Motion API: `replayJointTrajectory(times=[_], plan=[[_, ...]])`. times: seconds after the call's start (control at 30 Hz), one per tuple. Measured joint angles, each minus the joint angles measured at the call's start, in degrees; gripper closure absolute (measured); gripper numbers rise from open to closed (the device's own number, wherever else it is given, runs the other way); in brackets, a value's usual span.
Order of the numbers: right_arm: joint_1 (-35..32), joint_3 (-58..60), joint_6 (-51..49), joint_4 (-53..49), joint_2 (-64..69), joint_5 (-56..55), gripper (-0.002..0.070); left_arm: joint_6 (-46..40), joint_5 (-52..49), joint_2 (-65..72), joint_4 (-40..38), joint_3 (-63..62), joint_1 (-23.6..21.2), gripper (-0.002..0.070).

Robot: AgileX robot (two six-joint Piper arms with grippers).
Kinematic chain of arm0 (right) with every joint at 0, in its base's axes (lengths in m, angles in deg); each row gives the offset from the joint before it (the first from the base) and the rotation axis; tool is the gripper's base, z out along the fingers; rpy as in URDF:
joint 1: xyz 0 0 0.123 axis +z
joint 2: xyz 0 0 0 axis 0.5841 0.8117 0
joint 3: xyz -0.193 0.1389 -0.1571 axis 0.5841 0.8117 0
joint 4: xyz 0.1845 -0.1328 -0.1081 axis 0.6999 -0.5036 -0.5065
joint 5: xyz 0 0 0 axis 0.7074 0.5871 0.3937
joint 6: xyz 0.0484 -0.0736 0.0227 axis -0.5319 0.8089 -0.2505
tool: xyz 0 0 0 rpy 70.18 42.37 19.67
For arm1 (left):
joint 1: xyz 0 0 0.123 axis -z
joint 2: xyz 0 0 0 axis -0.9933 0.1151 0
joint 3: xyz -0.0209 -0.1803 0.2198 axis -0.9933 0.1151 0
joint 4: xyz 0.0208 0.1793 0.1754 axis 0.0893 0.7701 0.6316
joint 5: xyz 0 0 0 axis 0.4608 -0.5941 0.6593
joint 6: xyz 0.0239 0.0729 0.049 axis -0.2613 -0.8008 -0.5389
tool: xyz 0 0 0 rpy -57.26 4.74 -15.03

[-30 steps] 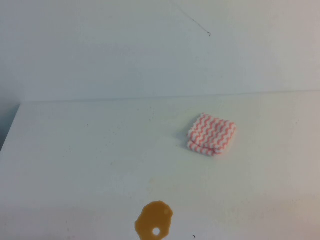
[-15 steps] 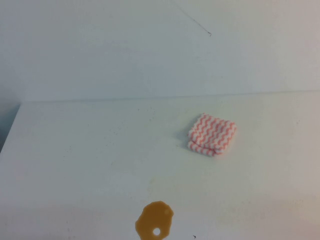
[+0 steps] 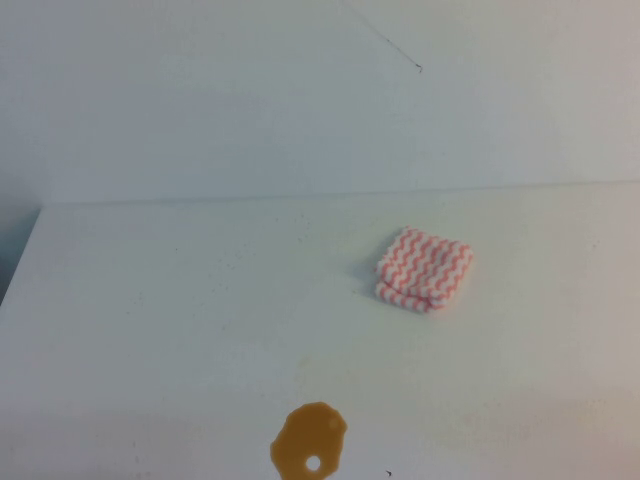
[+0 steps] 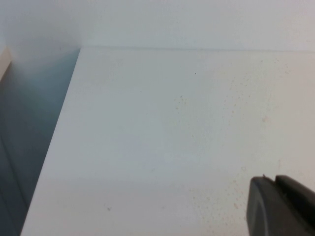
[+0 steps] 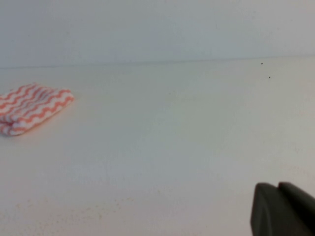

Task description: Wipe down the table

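Hovering over the table point(image 3: 150, 300), left end effector point(image 4: 273, 186) and right end effector point(image 5: 277, 189) are seen closed and empty. The spill point(image 3: 309, 441) could be smeared wider if the cloth point(image 3: 424, 268) is gripped loosely.

The cloth point(image 3: 424, 269) is white with orange-red zigzag stripes running across its folded layers. The worktop point(image 3: 180, 300) is plain white, dusted with faint brownish specks (clearest in the left wrist view). On it sits an amber-brown puddle point(image 3: 309, 441) with one small pale spot inside. The wall point(image 3: 200, 100) behind is a pale grey-white, crossed by a thin dark line point(image 3: 385, 42). The left tool point(image 4: 274, 183), above the worktop near its left edge, is matte black. The right tool point(image 5: 278, 187), well apart from the cloth, is the same black.
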Motion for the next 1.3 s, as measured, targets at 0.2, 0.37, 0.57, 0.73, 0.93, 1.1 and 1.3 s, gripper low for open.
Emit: replayJointTrajectory(times=[0.2, 0.37, 0.57, 0.73, 0.93, 1.1, 1.3], plan=[[0.0, 0.0, 0.0, 0.0, 0.0, 0.0, 0.0679, 0.0, 0.0, 0.0, 0.0, 0.0, 0.0, 0.0674], [0.0, 0.0, 0.0, -0.3, 0.0, -2.5, 0.0679, 0.0, 0.0, 0.0, 0.0, 0.0, 0.0, 0.0675], [0.0, 0.0, 0.0, -1.3, 0.0, -11.4, 0.0680, 0.0, 0.0, 0.0, 0.0, 0.0, 0.0, 0.0675], [0.0, 0.0, 0.0, -2.4, 0.0, -18.9, 0.0679, 0.0, 0.0, 0.0, 0.0, 0.0, 0.0, 0.0675], [0.0, 0.0, 0.0, -2.5, 0.0, -31.3, 0.0680, 0.0, 0.0, 0.0, 0.0, 0.0, 0.0, 0.0675], [0.0, 0.0, 0.0, -2.6, 0.0, -34.6, 0.0680, 0.0, 0.0, 0.0, 0.0, 0.0, 0.0, 0.0675], [0.0, 0.0, 4.4, -1.2, 0.0, -35.2, 0.0679, 0.0, 0.0, 0.0, 0.0, 0.0, 0.0, 0.0675]])
